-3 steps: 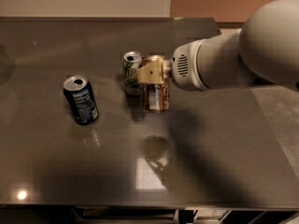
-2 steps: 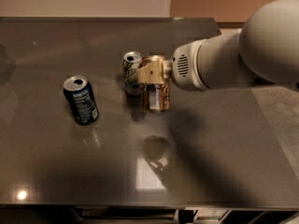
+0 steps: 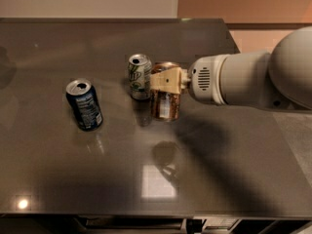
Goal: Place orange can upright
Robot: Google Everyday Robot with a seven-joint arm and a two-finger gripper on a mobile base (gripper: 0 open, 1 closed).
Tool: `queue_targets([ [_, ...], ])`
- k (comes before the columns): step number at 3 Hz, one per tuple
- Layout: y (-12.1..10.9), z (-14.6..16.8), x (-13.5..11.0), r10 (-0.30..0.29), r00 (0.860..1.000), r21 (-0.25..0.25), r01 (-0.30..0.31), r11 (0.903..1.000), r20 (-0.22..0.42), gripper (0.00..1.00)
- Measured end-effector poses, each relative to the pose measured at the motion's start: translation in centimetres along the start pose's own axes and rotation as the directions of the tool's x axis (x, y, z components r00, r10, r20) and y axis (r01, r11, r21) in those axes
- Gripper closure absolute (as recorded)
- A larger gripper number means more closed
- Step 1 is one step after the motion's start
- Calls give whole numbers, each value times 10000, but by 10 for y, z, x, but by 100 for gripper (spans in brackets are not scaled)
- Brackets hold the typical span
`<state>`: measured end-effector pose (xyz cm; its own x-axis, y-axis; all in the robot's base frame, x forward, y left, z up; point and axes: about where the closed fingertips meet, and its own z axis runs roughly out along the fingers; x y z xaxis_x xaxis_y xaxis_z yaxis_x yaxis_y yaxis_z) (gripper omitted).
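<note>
Reaching in level from the right edge, the arm (image 3: 243, 79) is clamping its gripper (image 3: 164, 80) around the top of the upright orange can (image 3: 165, 106) at frame centre, beside the white and green can (image 3: 139, 77).

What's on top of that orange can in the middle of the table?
The robot's gripper is clamped across the upper part of the orange can, reaching in from the right. Only a sliver of the can's rim shows above it; the rest of the lid is covered.
</note>
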<state>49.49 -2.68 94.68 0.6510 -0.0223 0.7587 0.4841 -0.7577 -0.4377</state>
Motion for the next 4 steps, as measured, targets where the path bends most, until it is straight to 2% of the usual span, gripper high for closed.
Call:
queue_targets([
  [1, 9, -9, -6, 227, 9918, 807, -125, 9967, -1261, 100],
  [2, 9, -13, -13, -57, 9752, 1402, 376, 9894, -2213, 100],
  [3, 9, -18, -21, -390, 9616, 1622, 857, 9830, -2715, 100],
  [4, 6, -22, -29, -895, 9463, 1572, 1441, 9770, -3107, 100],
])
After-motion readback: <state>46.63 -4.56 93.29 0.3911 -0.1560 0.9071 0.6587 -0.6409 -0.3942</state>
